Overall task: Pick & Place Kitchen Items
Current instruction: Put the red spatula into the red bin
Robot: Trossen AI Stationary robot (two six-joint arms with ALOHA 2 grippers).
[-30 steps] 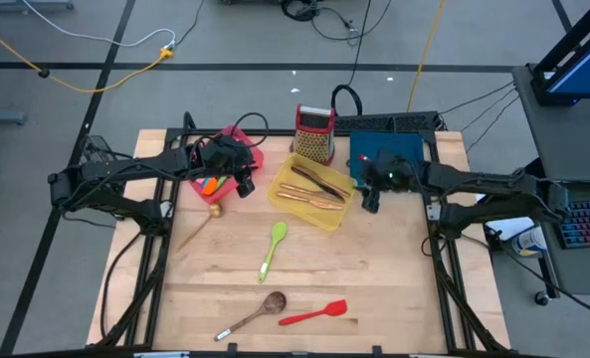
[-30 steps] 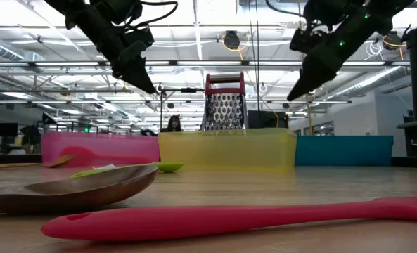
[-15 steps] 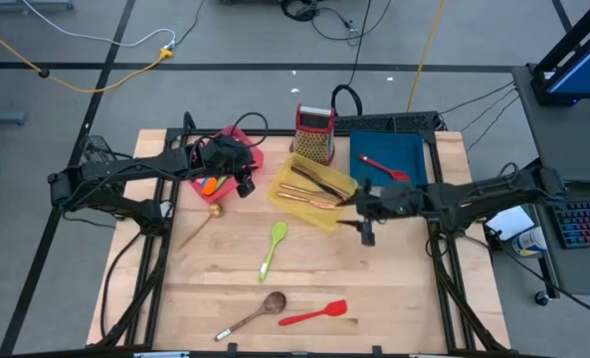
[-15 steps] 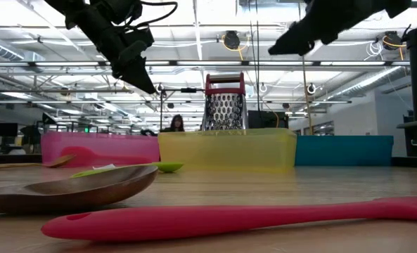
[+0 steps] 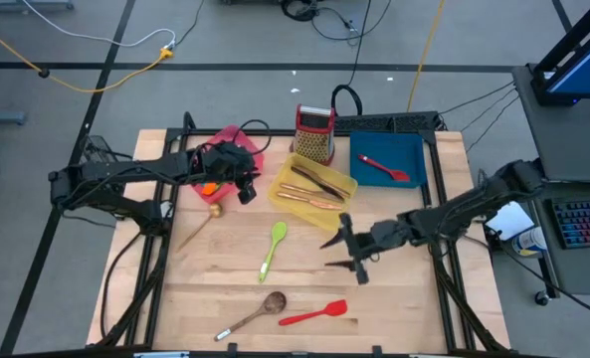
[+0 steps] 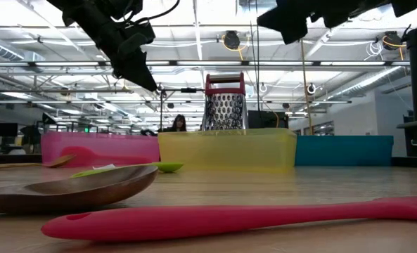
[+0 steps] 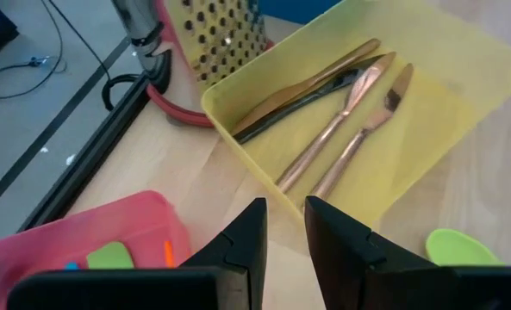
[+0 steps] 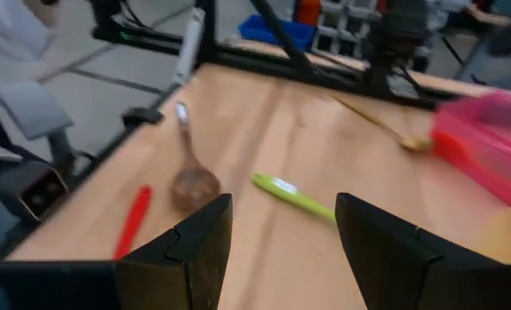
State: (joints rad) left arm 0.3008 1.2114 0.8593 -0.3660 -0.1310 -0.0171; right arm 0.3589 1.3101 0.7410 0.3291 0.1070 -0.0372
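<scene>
My left gripper (image 5: 243, 189) hangs part open and empty over the bare table between the pink tray (image 5: 237, 137) and the yellow tray (image 5: 287, 171). My right gripper (image 5: 336, 251) is open and empty, above the table's middle right. A green spatula (image 5: 273, 249), a brown spoon (image 5: 260, 310), a red spatula (image 5: 314, 314) and a copper spoon (image 5: 200, 227) lie flat on the table. Copper cutlery and a black knife (image 7: 341, 112) lie in the yellow tray. Another red spatula (image 5: 384, 167) lies in the blue tray (image 5: 412, 149).
A red-topped metal grater (image 5: 314, 132) stands behind the yellow tray. The pink tray holds orange and green utensils (image 5: 210, 184). Bare wood lies between the green spatula and the table's right edge. In the low view a person (image 6: 174, 124) shows far behind the table.
My right gripper has gone from over the blue tray toward the table's near edge and left, and now hangs over the table's middle right. It has turned to face the left side. The red spatula in the blue tray, hidden under the gripper before, now shows.
</scene>
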